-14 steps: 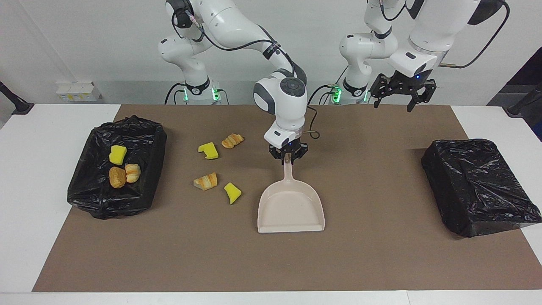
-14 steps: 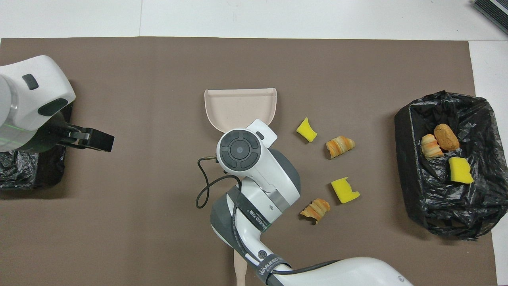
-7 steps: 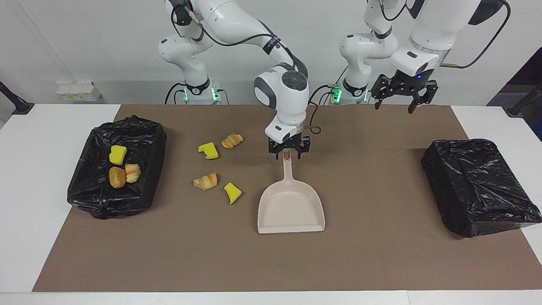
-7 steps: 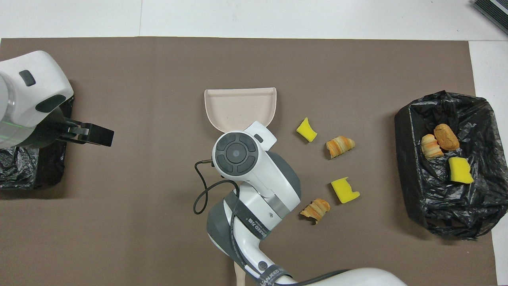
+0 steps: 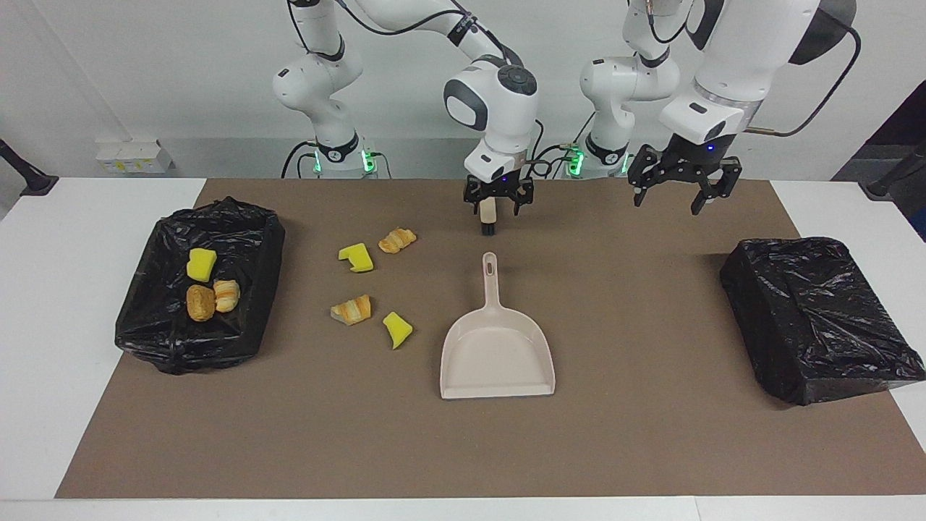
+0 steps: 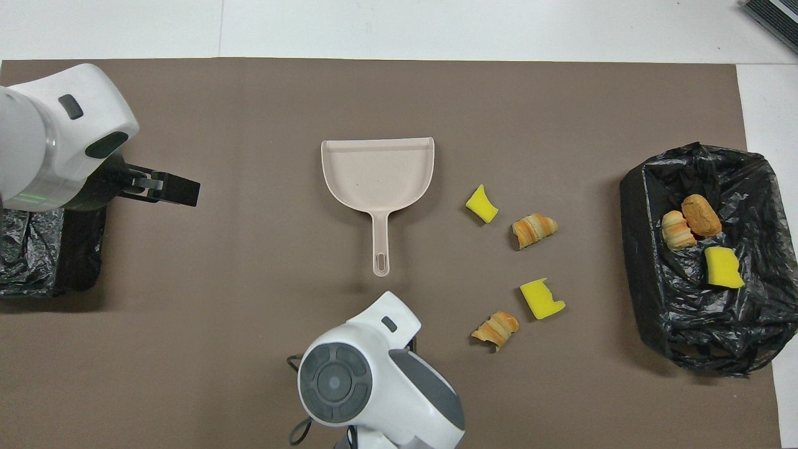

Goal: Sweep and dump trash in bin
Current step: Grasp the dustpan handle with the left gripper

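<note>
The beige dustpan (image 5: 498, 354) (image 6: 377, 171) lies flat mid-mat, its handle toward the robots, and nothing touches it. Trash lies beside it toward the right arm's end: two yellow sponge chunks (image 5: 355, 257) (image 5: 396, 329) and two croissant pieces (image 5: 397, 239) (image 5: 351, 309). Three more scraps (image 5: 201, 265) sit in the black-bagged bin (image 5: 217, 217) (image 6: 636, 206). My right gripper (image 5: 498, 197) hangs open in the air over the mat's edge by the robots, clear of the handle. My left gripper (image 5: 676, 189) (image 6: 187, 192) waits open in the air toward the left arm's end.
A second black-bagged bin (image 5: 817, 318) (image 6: 37, 249) stands at the left arm's end. A slim beige stick with a dark end (image 5: 489, 217) shows between the right gripper's fingers; I cannot tell whether it touches them. The brown mat (image 5: 651, 449) covers the table.
My right gripper opened, let go of the dustpan's handle, then rose and drew back toward the robots. The dustpan stayed put. The left gripper shifted slightly.
</note>
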